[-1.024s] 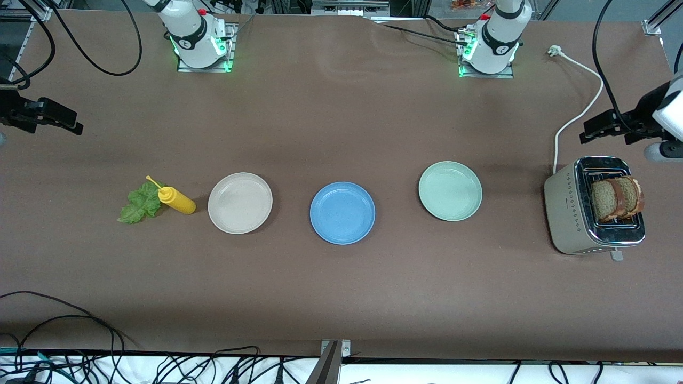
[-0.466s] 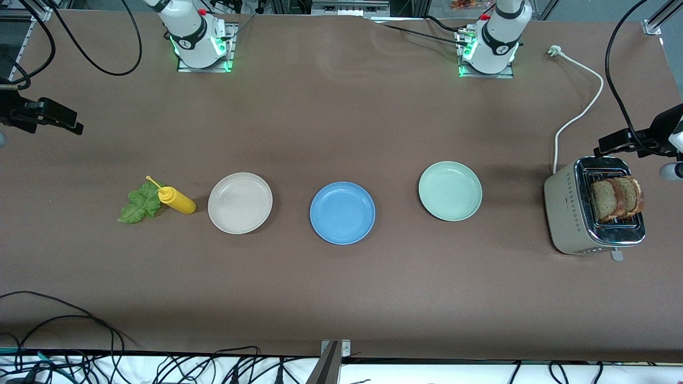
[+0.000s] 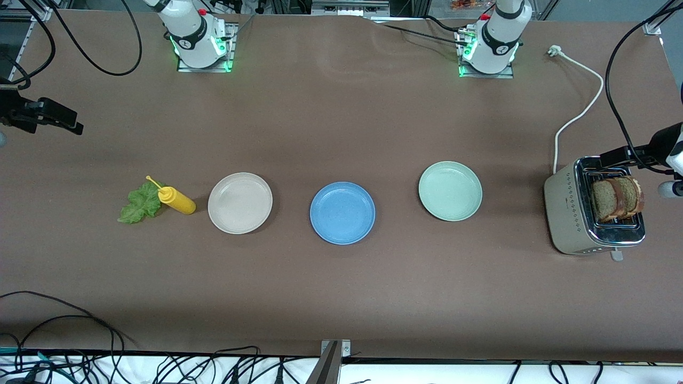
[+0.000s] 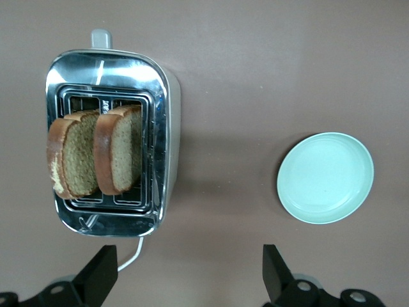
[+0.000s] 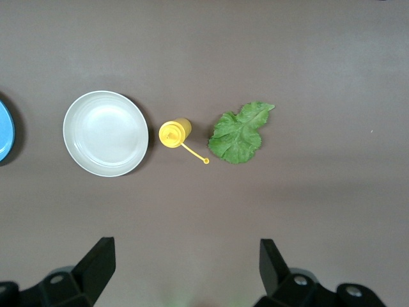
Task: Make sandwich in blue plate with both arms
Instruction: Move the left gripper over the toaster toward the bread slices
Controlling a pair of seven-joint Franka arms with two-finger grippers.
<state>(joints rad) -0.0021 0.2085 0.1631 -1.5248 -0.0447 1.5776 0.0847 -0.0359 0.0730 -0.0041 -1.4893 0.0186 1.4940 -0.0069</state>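
Bread comes first, I judge: in the front view the two brown wholegrain bread slices stand upright in the slots of the silver-beige metal toaster at the left arm's end of the table, at about 3 o'clock from the round matte blue plate, which is empty at the table's middle. The round pale green plate lies between them. The left gripper hangs over the toaster's upper edge; the right gripper waits over the bare table at the right arm's end. The ruffled green lettuce leaf lies just beside the yellow plastic squeeze bottle, at 9 o'clock from the round beige plate.

In the left wrist view the left gripper's fingers are released wide. The slices stand on edge, side by side, flat faces toward each other. The next move calls for descending astride one slice only.

In the right wrist view the fingers are also released and empty. The leaf's long axis runs toward the bottle.
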